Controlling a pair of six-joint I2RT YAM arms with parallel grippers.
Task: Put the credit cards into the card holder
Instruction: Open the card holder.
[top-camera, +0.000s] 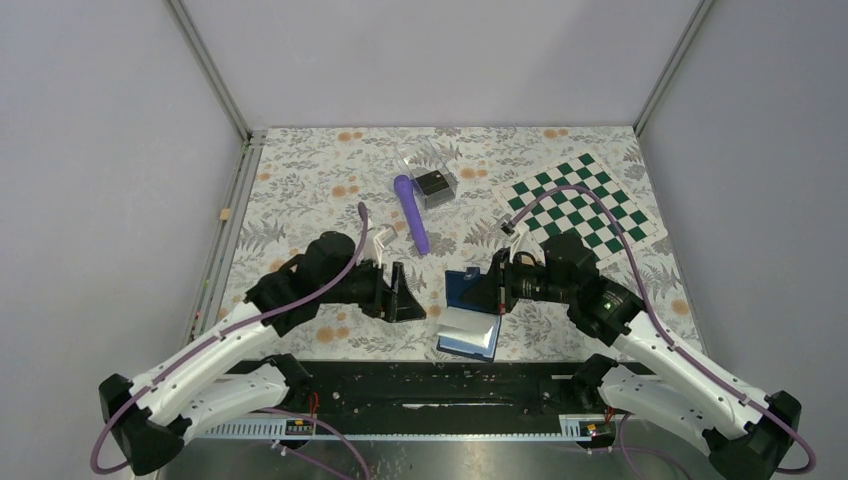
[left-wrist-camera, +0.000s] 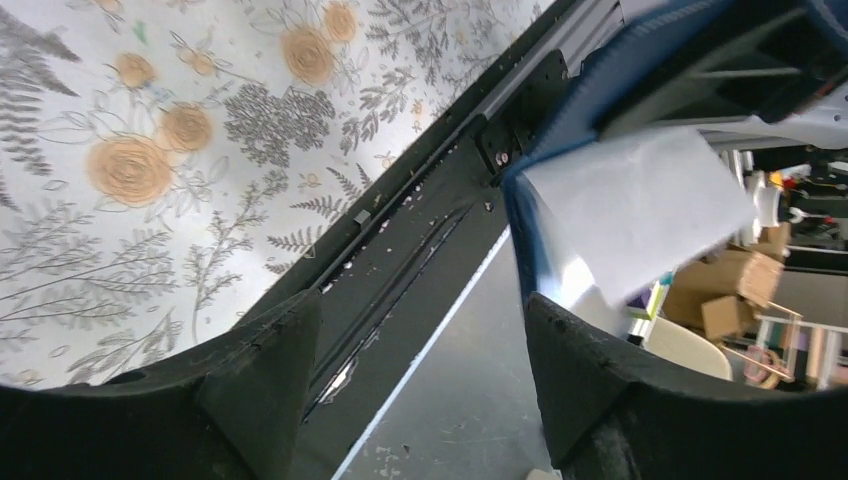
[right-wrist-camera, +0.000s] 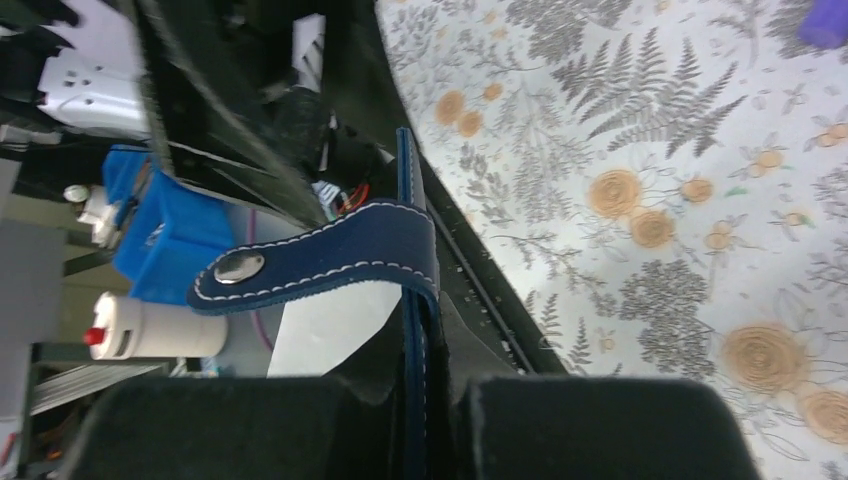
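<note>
The card holder (top-camera: 463, 288), a navy fold-over wallet, hangs open above the table's near edge, its pale shiny inside flap down. My right gripper (top-camera: 497, 290) is shut on its right edge. In the right wrist view the jaws (right-wrist-camera: 435, 370) pinch the stitched edge, and the snap tab (right-wrist-camera: 320, 260) curls left. My left gripper (top-camera: 405, 297) is open and empty just left of the wallet. In the left wrist view (left-wrist-camera: 420, 310) the wallet (left-wrist-camera: 640, 70) sits beyond the right finger. Dark credit cards (top-camera: 434, 184) lie in the clear plastic box at the back.
A purple stick (top-camera: 411, 212) lies in the middle of the floral table cover. A green and white checkerboard (top-camera: 582, 205) lies at the back right. The black rail (top-camera: 430, 385) runs along the near edge, under the wallet.
</note>
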